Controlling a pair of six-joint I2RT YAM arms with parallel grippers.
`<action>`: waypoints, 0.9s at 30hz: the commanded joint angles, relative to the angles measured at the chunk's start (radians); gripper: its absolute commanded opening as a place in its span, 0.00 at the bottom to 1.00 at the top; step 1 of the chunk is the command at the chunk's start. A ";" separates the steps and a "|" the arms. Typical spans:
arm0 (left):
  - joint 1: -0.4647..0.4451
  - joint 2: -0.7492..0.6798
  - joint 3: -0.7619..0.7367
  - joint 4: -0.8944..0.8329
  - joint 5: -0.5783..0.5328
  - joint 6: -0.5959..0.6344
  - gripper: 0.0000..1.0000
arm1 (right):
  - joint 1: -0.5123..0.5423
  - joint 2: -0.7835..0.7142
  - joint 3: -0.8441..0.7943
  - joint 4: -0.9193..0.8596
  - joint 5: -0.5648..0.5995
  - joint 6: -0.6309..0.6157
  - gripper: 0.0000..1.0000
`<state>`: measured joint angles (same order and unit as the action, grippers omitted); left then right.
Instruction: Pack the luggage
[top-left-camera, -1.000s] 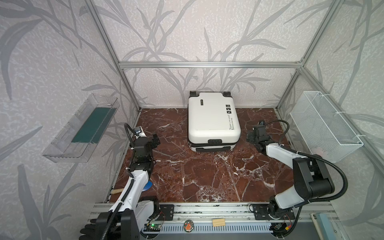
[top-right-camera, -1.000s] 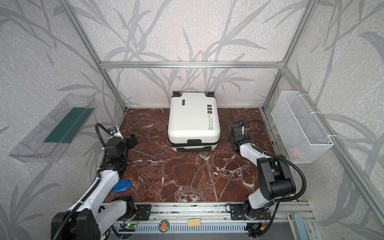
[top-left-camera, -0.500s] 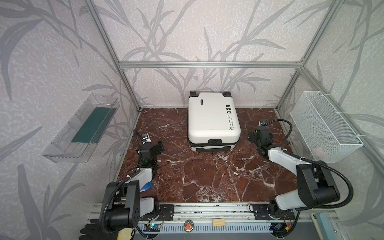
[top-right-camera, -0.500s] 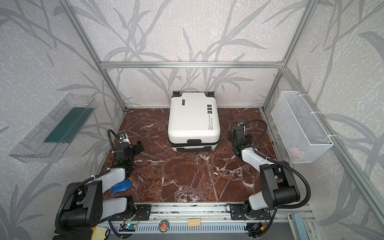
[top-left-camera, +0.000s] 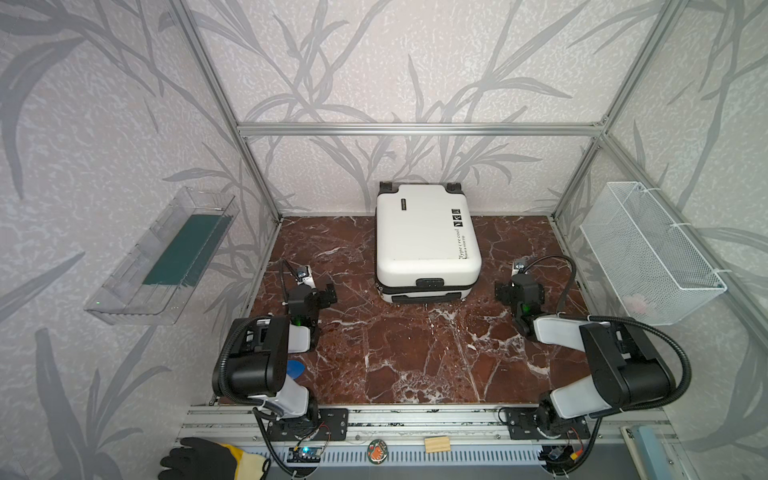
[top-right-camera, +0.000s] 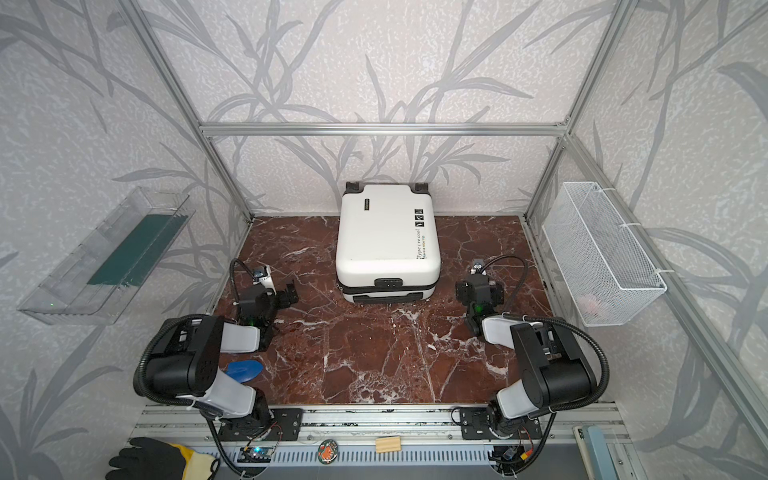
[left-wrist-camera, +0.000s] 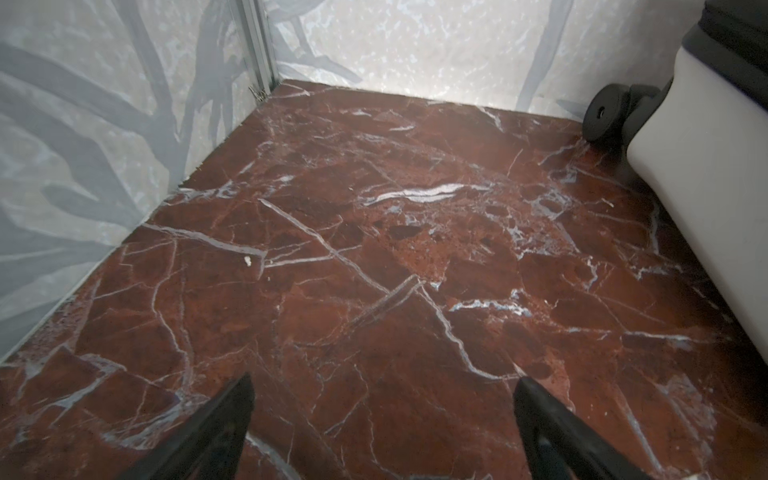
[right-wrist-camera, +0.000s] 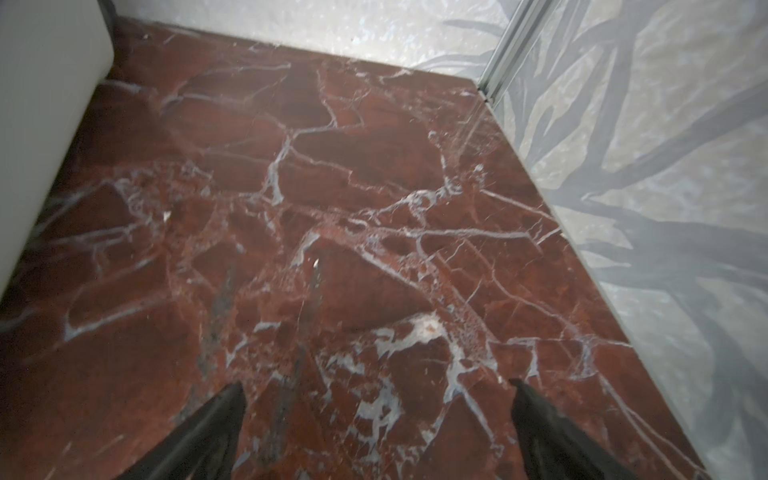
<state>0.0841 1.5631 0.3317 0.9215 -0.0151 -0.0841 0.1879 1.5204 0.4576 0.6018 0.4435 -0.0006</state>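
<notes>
Both grippers were spread wide and held nothing: the left gripper (left-wrist-camera: 382, 390) and the right gripper (right-wrist-camera: 376, 395) each showed only bare marbled surface (top-left-camera: 415, 353) between their black fingers. I found the suitcase (top-left-camera: 426, 237) lying flat and shut toward the back of the surface, wheels against the rear wall and its handle side facing the arms; the left gripper (top-left-camera: 318, 293) sat off its left front corner and the right gripper (top-left-camera: 517, 291) off its right, both apart from it. I judged the white shell to be hard, smooth and slippery, too broad for either gripper to span, and probably not heavy, though I couldn't see what was inside. The dark carry handle (top-left-camera: 428, 297) on the front edge, or the dark seam band under the lid, looked like the only sensible places to take hold; the wheel (left-wrist-camera: 602, 112) seemed too round to pinch. Against the frames a second earlier, both arms had folded back toward their bases, the left most visibly, while the suitcase had not shifted. Closed like this, it fitted either a case waiting to be filled or one already packed.
</notes>
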 joint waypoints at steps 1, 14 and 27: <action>0.001 0.002 0.032 0.044 0.055 0.040 0.99 | -0.002 0.019 -0.001 0.188 -0.069 -0.054 0.99; -0.003 0.000 0.054 0.000 0.055 0.044 0.99 | -0.054 0.035 -0.071 0.302 -0.231 -0.042 1.00; -0.005 0.000 0.048 0.011 0.052 0.049 0.99 | -0.053 0.026 -0.068 0.278 -0.233 -0.045 0.99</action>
<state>0.0814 1.5665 0.3607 0.9134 0.0288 -0.0589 0.1379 1.5681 0.3752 0.8845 0.2157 -0.0463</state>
